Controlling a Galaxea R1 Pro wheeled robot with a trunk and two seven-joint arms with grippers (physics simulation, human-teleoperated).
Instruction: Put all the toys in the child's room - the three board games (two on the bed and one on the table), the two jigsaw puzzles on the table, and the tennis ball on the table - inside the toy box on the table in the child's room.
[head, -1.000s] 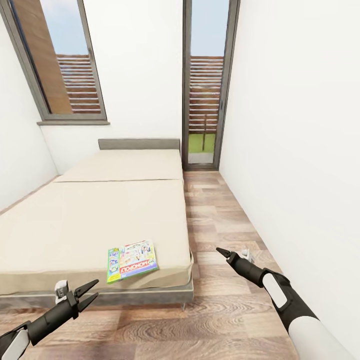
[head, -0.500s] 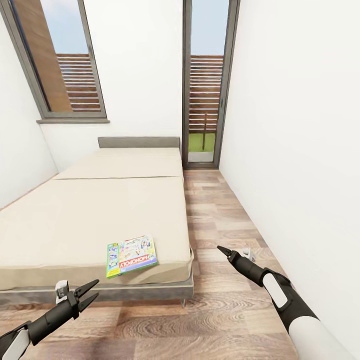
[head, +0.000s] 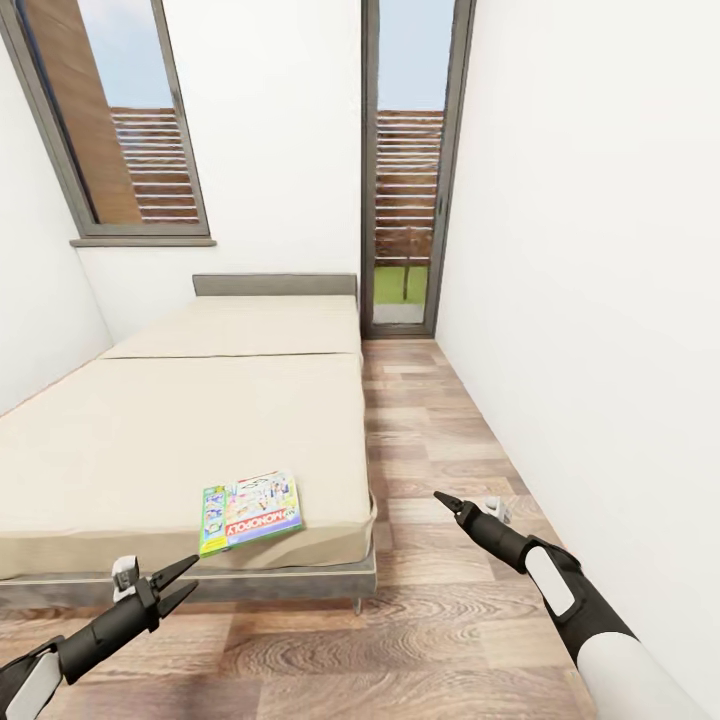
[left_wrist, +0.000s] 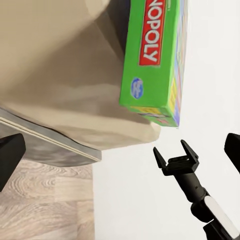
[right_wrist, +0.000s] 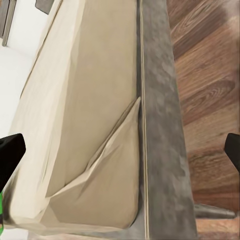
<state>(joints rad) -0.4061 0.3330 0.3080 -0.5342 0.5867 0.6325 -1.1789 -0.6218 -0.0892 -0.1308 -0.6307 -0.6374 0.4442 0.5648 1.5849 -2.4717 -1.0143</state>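
Observation:
A single Monopoly board game (head: 250, 512), a flat green box, lies on the beige bed (head: 180, 440) near its foot corner on the floor side. The left wrist view catches the same board game (left_wrist: 155, 60) reaching close to the mattress edge. My left gripper (head: 188, 580) hangs open in front of the bed's foot, just below and left of the game. My right gripper (head: 440, 500) hovers over the wooden floor to the right of the bed, and the right gripper (left_wrist: 171, 150) also shows from the left wrist with its fingers spread. Both hold nothing.
The bed frame (right_wrist: 160, 125) runs along a strip of wooden floor (head: 440, 440) between bed and white right wall (head: 600, 300). A glass door (head: 405, 170) stands at the far end and a window (head: 120, 120) above the headboard.
The whole picture has shifted slightly left and up, so the camera has moved. Both arms keep the same pose and the game lies where it was on the bed.

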